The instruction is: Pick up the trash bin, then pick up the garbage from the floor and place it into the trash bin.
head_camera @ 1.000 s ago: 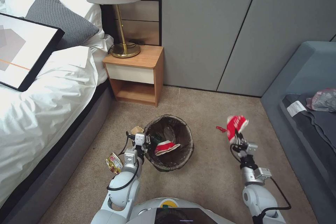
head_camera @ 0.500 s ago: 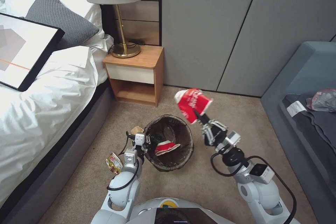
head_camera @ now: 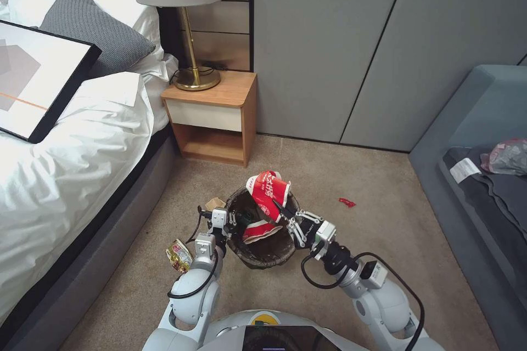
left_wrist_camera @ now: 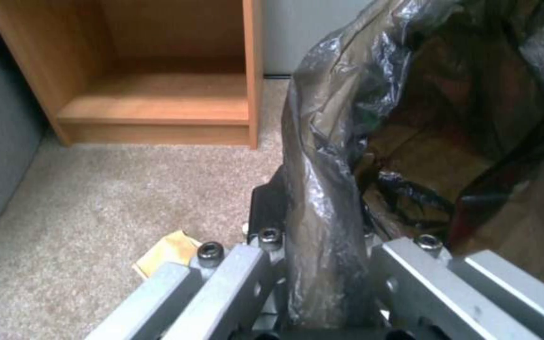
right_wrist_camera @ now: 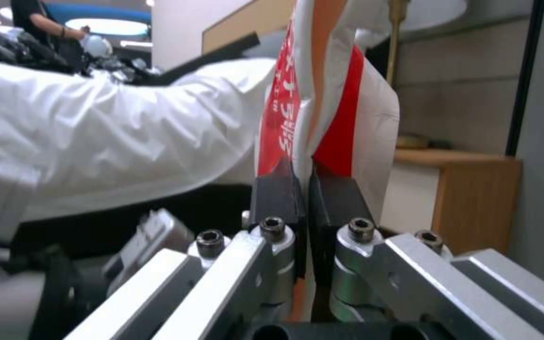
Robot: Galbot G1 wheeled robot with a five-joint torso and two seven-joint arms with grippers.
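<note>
The trash bin (head_camera: pixel 285 244), lined with a dark bag, stands on the carpet, and my left gripper (head_camera: pixel 233 218) is shut on its near-left rim; the left wrist view shows the bag-covered rim (left_wrist_camera: pixel 322 198) pinched between the pads. A crushed red-and-white paper cup (head_camera: pixel 258 232) lies inside the bin. My right gripper (head_camera: pixel 279 209) is shut on another crushed red-and-white cup (head_camera: pixel 268 187), holding it over the bin's mouth; that cup (right_wrist_camera: pixel 322 104) rises from the closed pads in the right wrist view. More garbage lies on the floor: a colourful wrapper (head_camera: pixel 179 255), a brown paper piece (head_camera: pixel 214 203) and a red scrap (head_camera: pixel 347 202).
A bed (head_camera: pixel 66 137) runs along the left, with a wooden nightstand (head_camera: pixel 214 115) and a lamp (head_camera: pixel 189 22) behind the bin. A grey sofa (head_camera: pixel 483 175) bounds the right side. Open carpet (head_camera: pixel 351 175) lies between the bin and the wall.
My right arm has swung the crushed cup from the right, up and leftward, to over the bin's mouth. The left gripper and the bin have stayed put.
</note>
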